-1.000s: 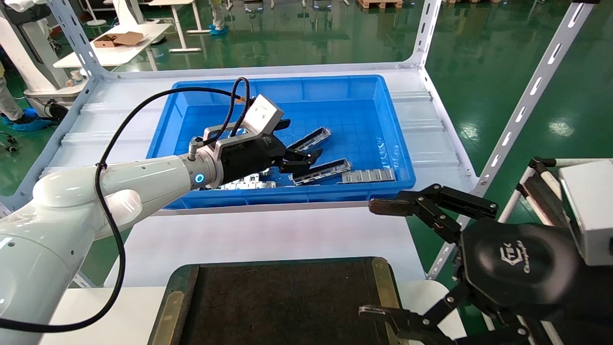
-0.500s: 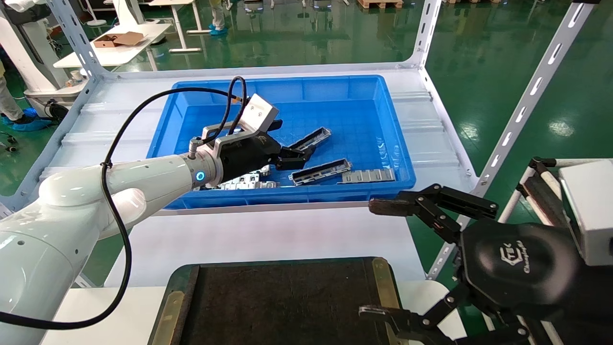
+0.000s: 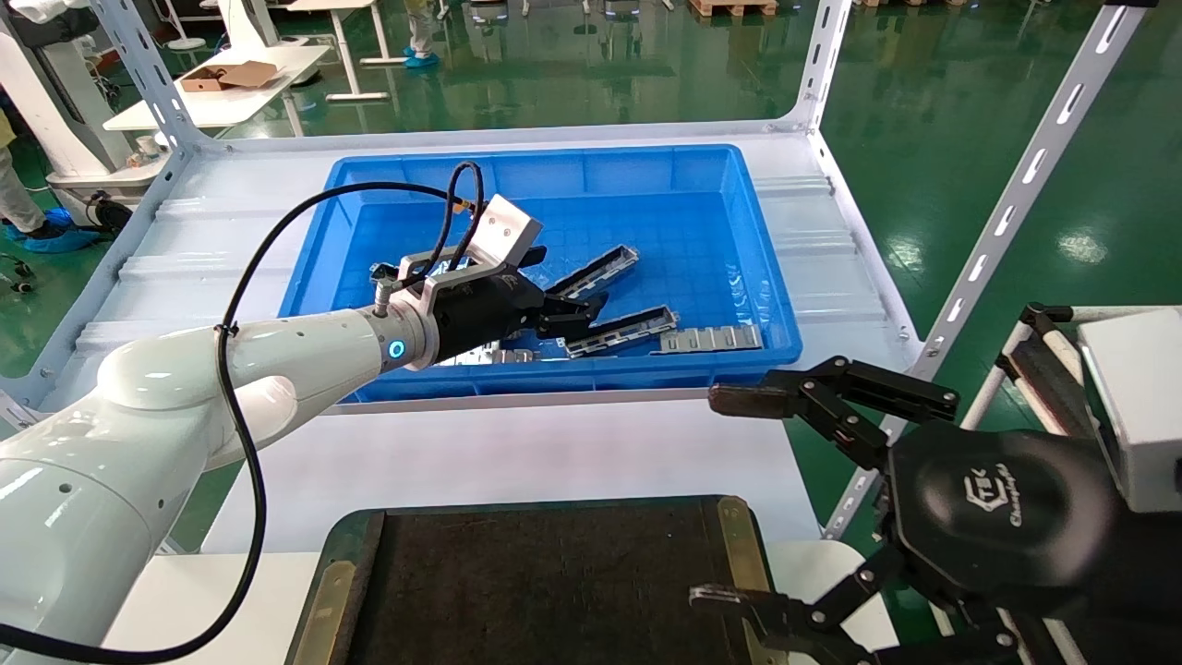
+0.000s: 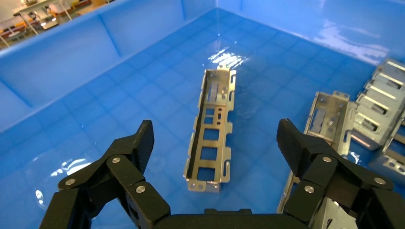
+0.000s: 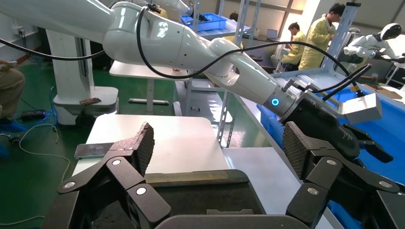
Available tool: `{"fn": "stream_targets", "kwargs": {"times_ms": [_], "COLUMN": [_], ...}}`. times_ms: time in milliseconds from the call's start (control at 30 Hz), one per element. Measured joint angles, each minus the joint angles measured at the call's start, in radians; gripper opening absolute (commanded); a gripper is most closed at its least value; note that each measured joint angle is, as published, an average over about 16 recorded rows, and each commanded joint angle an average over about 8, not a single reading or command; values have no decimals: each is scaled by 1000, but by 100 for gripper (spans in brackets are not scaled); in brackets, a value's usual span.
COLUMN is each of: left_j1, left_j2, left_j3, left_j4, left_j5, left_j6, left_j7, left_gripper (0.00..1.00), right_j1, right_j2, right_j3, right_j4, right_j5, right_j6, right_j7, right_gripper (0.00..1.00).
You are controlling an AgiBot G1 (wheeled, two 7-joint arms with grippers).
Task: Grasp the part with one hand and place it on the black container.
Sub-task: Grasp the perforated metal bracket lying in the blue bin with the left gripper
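- My left claw (image 3: 577,314) reaches into the blue bin (image 3: 739,185) on the far shelf, fingers spread wide and holding nothing.
- From my left wrist, the two black fingers (image 4: 143,140) stand well apart, with one metal channel (image 4: 211,129) lying on the bin floor between them, past the tips, not touched.
- That channel (image 3: 596,270) lies flat with its open side up, slanting toward the far right of the bin, with square cut-outs along its base.
- A second channel (image 3: 617,331) lies just near of it, running left to right, close to my left fingertips.
- A silver channel turned over, with narrow slots, lies just to the right of that second channel, by the near wall of the bin.
- More silver pieces (image 3: 489,353) lie partly hidden under my left wrist.
- My right claw (image 3: 794,499) hangs open at the near right, just beside the right edge of the black tray (image 3: 545,591), empty.
- The black tray sits nearest to me, on the near side of the white shelf (image 3: 517,453), well apart from the bin, with a brass-coloured rim (image 3: 736,545).
- From my right wrist, both padded fingers (image 5: 143,143) are wide apart beside the tray's right edge.
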Motion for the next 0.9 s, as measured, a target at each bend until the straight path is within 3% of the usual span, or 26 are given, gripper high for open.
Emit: {"fn": "stream_targets", "kwargs": {"times_ms": [900], "left_j1": [14], "left_j2": [-5], "left_j3": [156], "left_j4": [-23], "left_j5": [-126], "left_j6": [-88], "left_j7": [-35], "left_gripper": [0], "right_j1": [0], "right_j2": [0], "right_j3": [0], "right_j4": [0], "right_j5": [0], "right_j6": [0], "right_j7": [0], "right_gripper": [0]}}
